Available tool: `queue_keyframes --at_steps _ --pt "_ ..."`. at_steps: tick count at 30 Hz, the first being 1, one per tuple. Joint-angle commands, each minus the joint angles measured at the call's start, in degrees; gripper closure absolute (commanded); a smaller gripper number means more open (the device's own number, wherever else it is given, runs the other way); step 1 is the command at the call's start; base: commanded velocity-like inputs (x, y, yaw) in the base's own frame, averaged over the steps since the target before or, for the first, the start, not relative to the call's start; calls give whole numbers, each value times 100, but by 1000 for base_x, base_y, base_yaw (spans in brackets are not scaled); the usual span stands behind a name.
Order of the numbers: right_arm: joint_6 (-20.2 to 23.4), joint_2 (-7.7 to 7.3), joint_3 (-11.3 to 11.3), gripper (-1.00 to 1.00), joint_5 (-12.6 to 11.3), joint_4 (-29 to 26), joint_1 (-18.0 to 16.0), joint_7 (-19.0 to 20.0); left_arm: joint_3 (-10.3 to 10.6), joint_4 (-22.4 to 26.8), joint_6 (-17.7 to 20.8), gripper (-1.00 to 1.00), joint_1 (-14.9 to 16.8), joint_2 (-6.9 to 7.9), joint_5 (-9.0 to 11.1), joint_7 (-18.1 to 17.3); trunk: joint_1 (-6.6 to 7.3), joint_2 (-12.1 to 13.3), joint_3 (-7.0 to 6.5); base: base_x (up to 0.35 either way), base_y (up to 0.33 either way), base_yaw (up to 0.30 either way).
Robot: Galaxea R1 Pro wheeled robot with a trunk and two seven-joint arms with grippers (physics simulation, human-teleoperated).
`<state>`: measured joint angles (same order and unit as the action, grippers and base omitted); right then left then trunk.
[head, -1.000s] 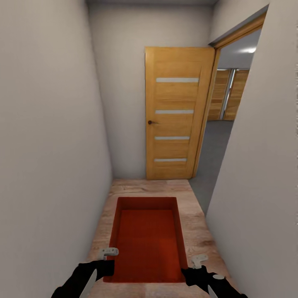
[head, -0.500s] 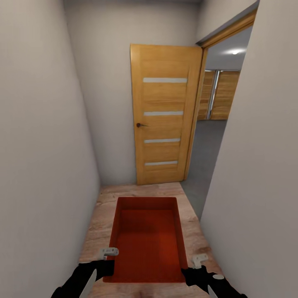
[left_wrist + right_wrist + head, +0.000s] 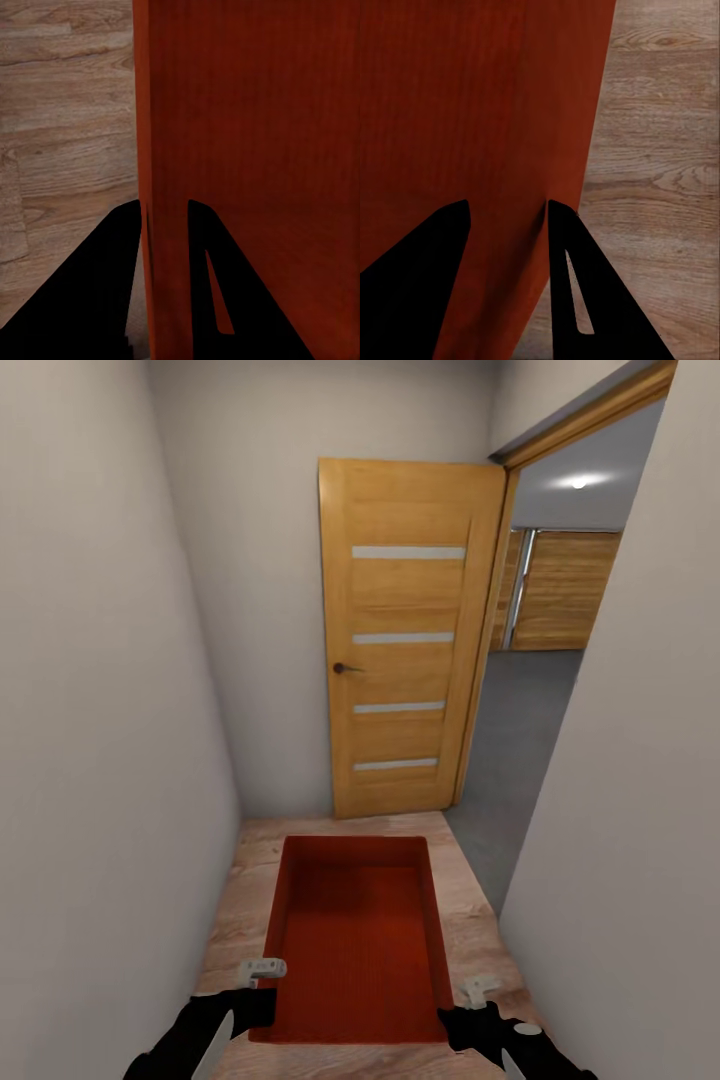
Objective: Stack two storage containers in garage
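One storage container [image 3: 352, 940] was carried, left end effector [image 3: 262, 970] and right end effector [image 3: 478, 990] each clamping a side wall; one door [image 3: 405, 640] stood at 12 o'clock.

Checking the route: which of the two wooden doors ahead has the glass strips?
The near hinged door, swung open against the corridor's end wall. The far plank door, seen through the doorway, has none.

Black arms [image 3: 205, 1030] — black pincer [image 3: 262, 968] tips
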<state>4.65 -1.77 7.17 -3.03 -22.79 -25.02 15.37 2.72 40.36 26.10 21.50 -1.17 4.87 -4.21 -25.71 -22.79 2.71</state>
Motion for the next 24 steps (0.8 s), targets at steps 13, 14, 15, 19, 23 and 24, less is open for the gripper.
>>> queue_keyframes --at_steps 13,14,15,19,23,24 --pt "35 116 -40 100 73 11 -3 18 9 16 -167 100 3 -199 -5 31 -7 -13 14 326 16 -13" --pt "35 116 -40 100 73 11 -3 18 9 16 -167 100 3 -199 -5 30 -7 -13 14 326 101 -147" --pt "35 116 -40 100 72 11 -3 18 9 16 -167 100 3 -199 -4 30 -7 -13 14 325 121 -193" --pt "36 116 -40 100 72 11 -3 18 9 16 -166 100 3 -199 -3 28 -7 -13 14 321 151 -242" --pt "36 116 -40 100 74 11 -3 18 9 16 -166 100 3 -199 -3 26 -7 -13 14 316 175 -190" --pt "36 116 -40 100 74 11 -3 18 9 16 -166 100 3 -199 -3 26 -7 -13 14 314 179 -65"
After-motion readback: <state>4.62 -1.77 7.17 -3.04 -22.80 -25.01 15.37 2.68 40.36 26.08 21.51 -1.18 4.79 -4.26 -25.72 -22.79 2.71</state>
